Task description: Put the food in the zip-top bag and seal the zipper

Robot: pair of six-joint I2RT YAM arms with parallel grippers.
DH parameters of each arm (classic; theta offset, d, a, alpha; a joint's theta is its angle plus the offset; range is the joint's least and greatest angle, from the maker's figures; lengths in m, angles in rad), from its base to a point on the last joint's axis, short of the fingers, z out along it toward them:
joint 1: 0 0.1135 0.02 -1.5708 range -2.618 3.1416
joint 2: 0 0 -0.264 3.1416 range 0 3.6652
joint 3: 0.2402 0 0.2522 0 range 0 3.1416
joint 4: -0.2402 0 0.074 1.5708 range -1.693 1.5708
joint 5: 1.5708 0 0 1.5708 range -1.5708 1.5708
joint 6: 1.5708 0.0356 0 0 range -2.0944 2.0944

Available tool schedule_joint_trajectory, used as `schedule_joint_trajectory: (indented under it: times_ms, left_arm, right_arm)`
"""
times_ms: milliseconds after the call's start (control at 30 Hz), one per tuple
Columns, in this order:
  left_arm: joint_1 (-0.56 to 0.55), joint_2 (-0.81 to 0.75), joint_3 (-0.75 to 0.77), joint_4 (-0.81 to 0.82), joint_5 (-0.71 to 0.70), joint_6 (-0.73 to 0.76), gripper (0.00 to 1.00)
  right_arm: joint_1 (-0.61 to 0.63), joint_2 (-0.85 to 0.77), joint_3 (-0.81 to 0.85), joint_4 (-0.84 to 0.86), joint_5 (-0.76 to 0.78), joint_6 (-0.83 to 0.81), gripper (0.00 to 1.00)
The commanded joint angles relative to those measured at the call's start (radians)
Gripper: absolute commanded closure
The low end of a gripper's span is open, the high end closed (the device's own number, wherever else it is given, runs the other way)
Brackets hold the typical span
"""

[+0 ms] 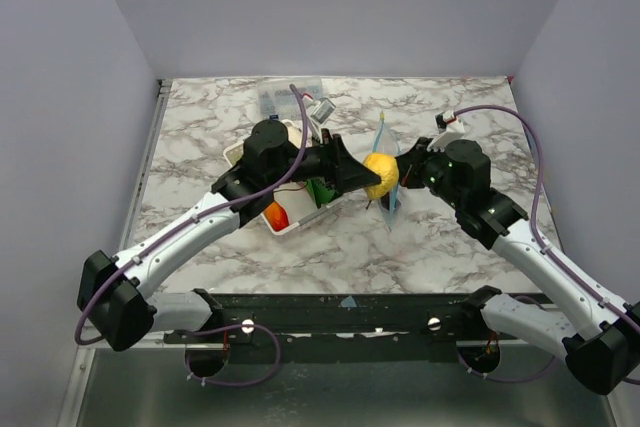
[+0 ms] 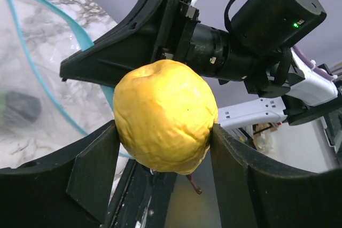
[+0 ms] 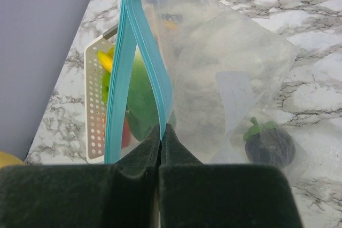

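My left gripper (image 2: 163,134) is shut on a piece of food, a bumpy yellow pumpkin (image 2: 163,116) with a short stem, and holds it off the table at the mouth of the zip-top bag (image 3: 224,62). My right gripper (image 3: 161,129) is shut on one side of the blue zipper (image 3: 125,68) and holds the bag up with its mouth parted. A dark purple piece (image 3: 270,142) lies inside the bag. From above, the pumpkin (image 1: 381,175) sits right against the bag's blue edge (image 1: 384,137), between both grippers.
A white perforated tray (image 3: 95,94) behind the bag holds green (image 3: 140,100), yellow (image 3: 105,60) and red (image 3: 126,134) pieces; from above it sits under my left arm (image 1: 290,225). A rigid clear box (image 1: 285,97) stands at the back. Grey walls ring the marble table.
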Motion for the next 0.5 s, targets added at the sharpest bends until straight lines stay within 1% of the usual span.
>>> schedule_joint_trajectory:
  times_ms: [0,67,200,367,467]
  left_arm:
    - [-0.030,0.083,0.042,0.120,0.055,-0.055,0.95]
    - [-0.036,0.118,0.056,0.084,0.023,-0.039,0.96]
    - [-0.035,0.167,0.080,-0.069,-0.076,0.004,1.00]
    - [-0.036,0.169,0.046,-0.119,-0.149,0.017,1.00]
    - [-0.036,0.177,0.057,-0.186,-0.177,0.026,1.00]
  right_arm:
    - [0.006,0.000,0.004,0.016,-0.026,0.010,0.99]
    - [0.005,-0.005,0.006,0.015,-0.024,0.016,0.99]
    - [0.005,-0.021,0.007,0.012,-0.010,0.033,0.99]
    - [0.005,-0.052,0.007,0.014,0.006,0.043,0.99]
    - [0.006,-0.059,0.004,0.021,0.005,0.046,0.99]
